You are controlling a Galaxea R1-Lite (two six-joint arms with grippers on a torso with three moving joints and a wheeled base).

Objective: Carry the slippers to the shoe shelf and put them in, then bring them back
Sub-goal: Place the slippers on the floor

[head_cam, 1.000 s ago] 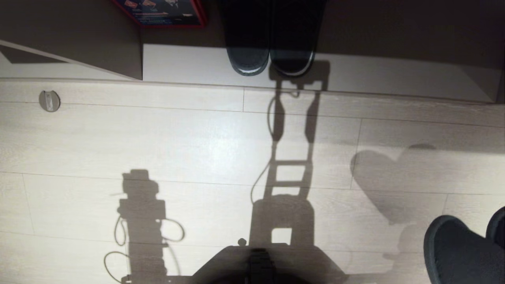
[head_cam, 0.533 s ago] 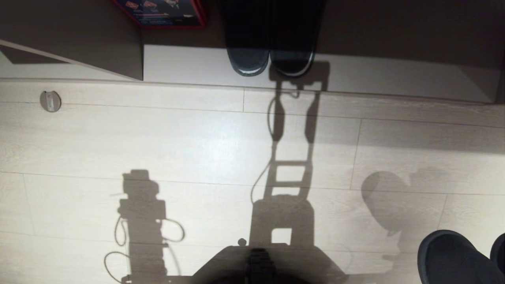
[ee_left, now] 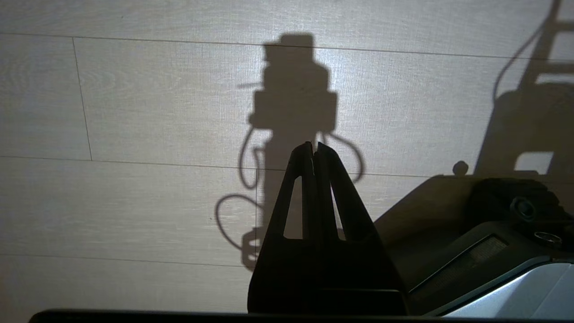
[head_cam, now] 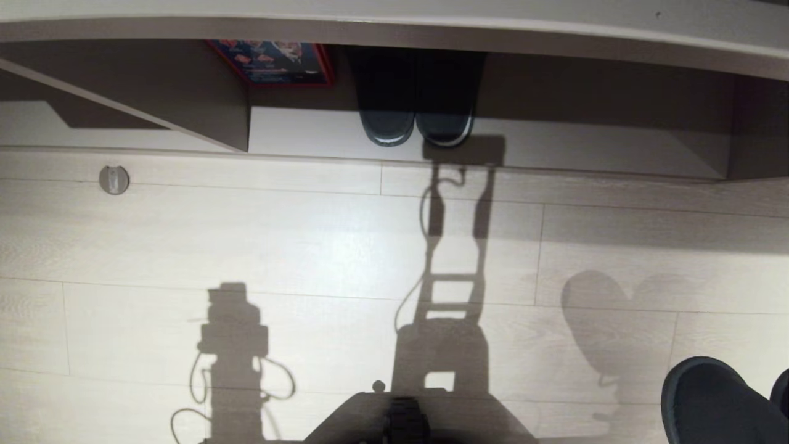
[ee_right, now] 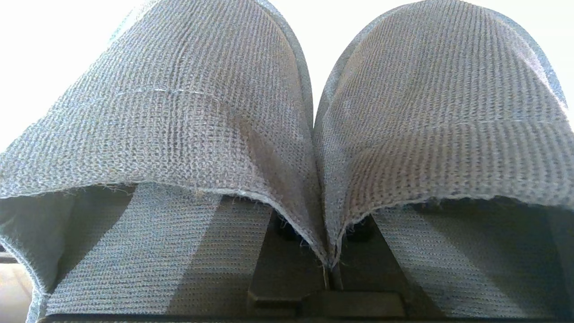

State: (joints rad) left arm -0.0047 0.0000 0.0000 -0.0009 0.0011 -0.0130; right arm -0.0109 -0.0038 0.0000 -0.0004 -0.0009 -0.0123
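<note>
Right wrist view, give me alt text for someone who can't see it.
Close-up of the slippers, a grey knitted pair side by side, their inner edges pinched together by the right gripper. The closed toes fill almost the whole picture against a bright, washed-out background.

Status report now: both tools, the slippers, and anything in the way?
Right tool shut on the slippers, pinching both inner edges. Left tool shut, empty, over floor. Second pair already sits in the shoe shelf.

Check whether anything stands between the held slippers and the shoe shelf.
Nothing visible on the floor between the slippers, in the right pincer, and the shoe shelf. Inside, another dark pair sits mid-shelf. Left pincer idle.
</note>
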